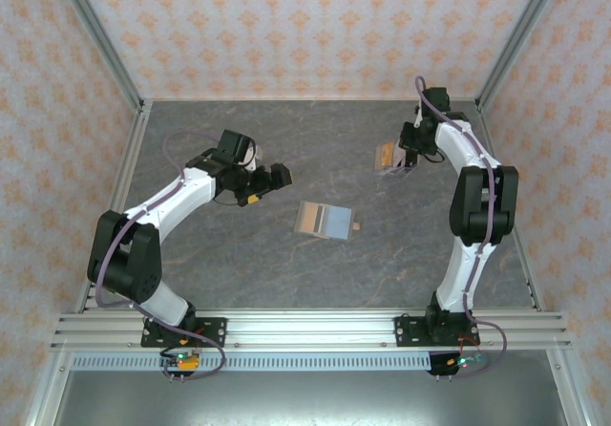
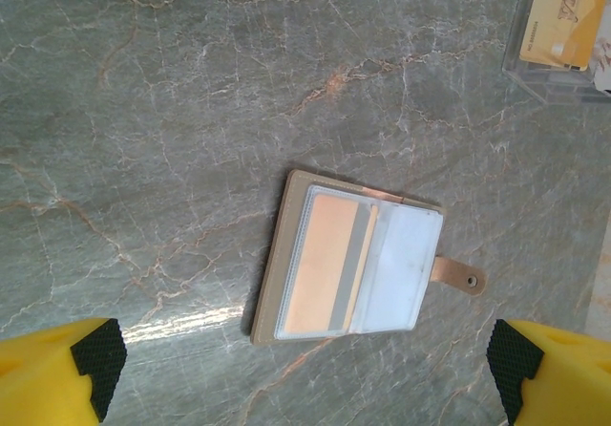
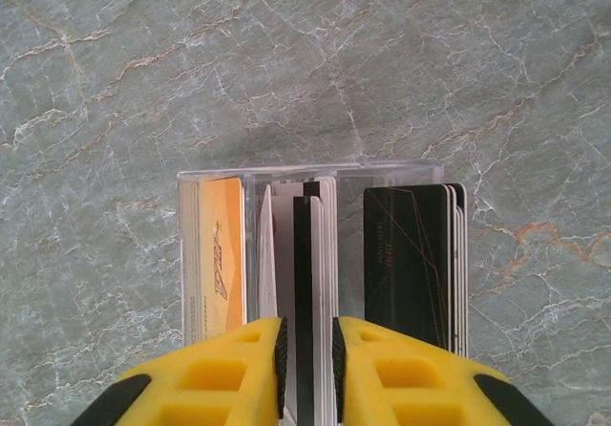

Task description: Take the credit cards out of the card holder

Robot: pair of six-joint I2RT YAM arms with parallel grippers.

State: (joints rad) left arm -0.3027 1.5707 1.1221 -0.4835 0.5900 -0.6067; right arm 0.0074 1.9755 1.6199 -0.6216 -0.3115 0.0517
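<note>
1. Holder (image 1: 325, 221): lay open and flat near the centre of the bench (image 1: 220, 264), inner panels up. In the top view its tab (image 1: 355, 225) projected from the 3 o'clock edge.
2. Holder contents, left wrist view: a copper card (image 2: 325, 266) with a grey stripe sat under the clear sleeve of one panel. The other sleeve (image 2: 401, 268), on the tab side, looked pale, and what it held could not be made out.
3. Left fingers (image 2: 57, 373): spread wide and holding nothing, above the bench at about 10 o'clock from the holder in the top view. In the wrist view the holder lay between the two tips, apart from both.
4. Tray (image 1: 386, 158): clear plastic, resting on the bench between 1 and 2 o'clock from the holder and well apart from it.
5. Tray contents, right wrist view: cards stood on edge in three groups. An orange card (image 3: 221, 254) was at 9 o'clock, a black card (image 3: 410, 264) at 3 o'clock, and a thin white-and-black stack (image 3: 310, 244) in the middle.
6. Right fingers (image 3: 239, 373): set narrowly apart, one on either side of the middle stack. Whether the pads pressed on the stack could not be told.
</note>
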